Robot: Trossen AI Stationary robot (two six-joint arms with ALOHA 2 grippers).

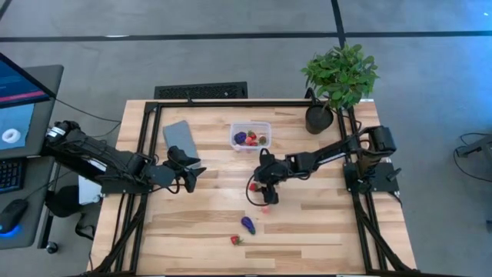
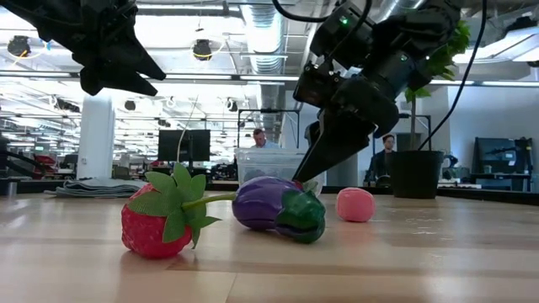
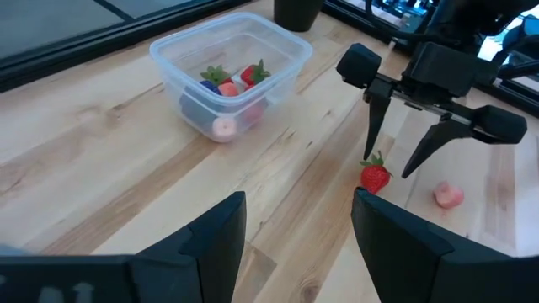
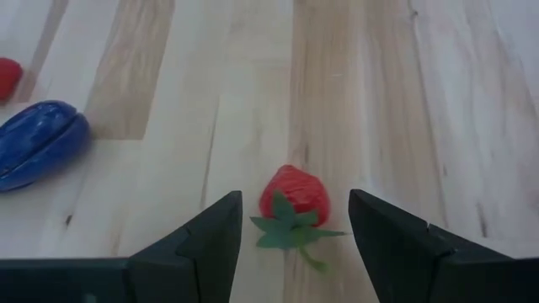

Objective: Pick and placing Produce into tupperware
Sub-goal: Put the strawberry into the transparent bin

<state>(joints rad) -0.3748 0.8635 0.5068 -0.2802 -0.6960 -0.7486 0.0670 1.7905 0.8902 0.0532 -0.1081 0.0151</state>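
At the middle of the wooden tabletop (image 1: pixel 307 223) we see the right gripper (image 1: pixel 258 191) lowered with its fingers spread wide on either side of a red strawberry (image 4: pixel 294 198); in the right wrist view the fruit lies between the two fingers without touching either, so nothing is held. A pale pink piece (image 1: pixel 266 207) rests just beside it. The clear tupperware (image 1: pixel 250 137) sits toward the far edge, already holding a purple piece, strawberries and a pink one. Near the front edge lie a purple eggplant (image 1: pixel 247 225) and another strawberry (image 1: pixel 235 240), side by side. The left gripper (image 1: pixel 188 174) hangs above the left half of the tabletop, fingers partly apart and empty, next to a folded grey cloth (image 1: pixel 180 138). We can read no label or writing on anything.
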